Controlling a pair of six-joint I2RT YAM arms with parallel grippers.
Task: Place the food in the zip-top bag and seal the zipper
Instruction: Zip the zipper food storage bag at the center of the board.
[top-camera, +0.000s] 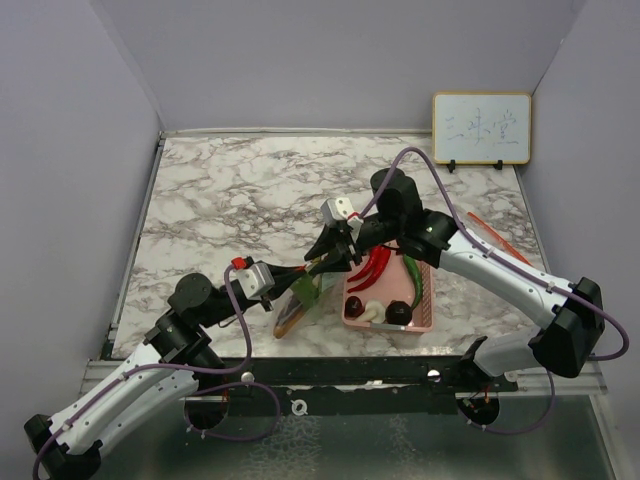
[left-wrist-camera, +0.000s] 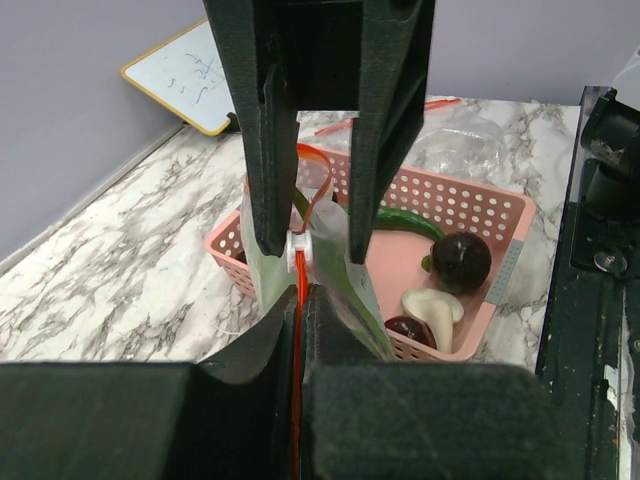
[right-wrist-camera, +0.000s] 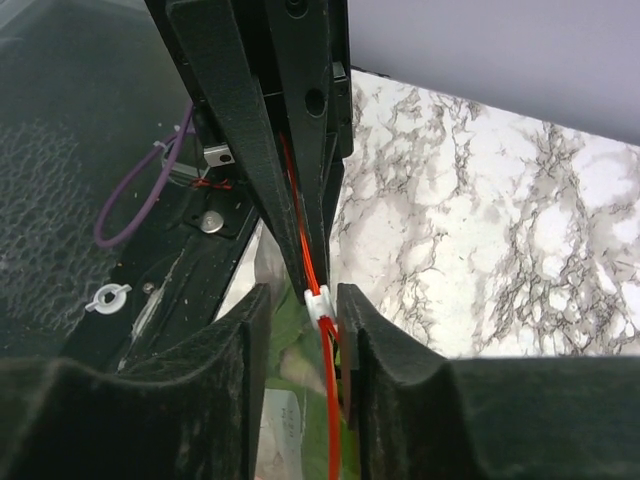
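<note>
Left fingers (left-wrist-camera: 230, 400) clamp the red zipper edge of the zip-top bag (top-camera: 298, 303), which I see just at 9 o'clock of the pink basket (top-camera: 425, 322), its long axis running 7 to 1 o'clock. Right fingers (right-wrist-camera: 400, 390) stand slightly apart astride the white slider (right-wrist-camera: 318, 303), plain in both wrist views but lost overhead, where red chilies (top-camera: 372, 268) show in the basket.
</note>
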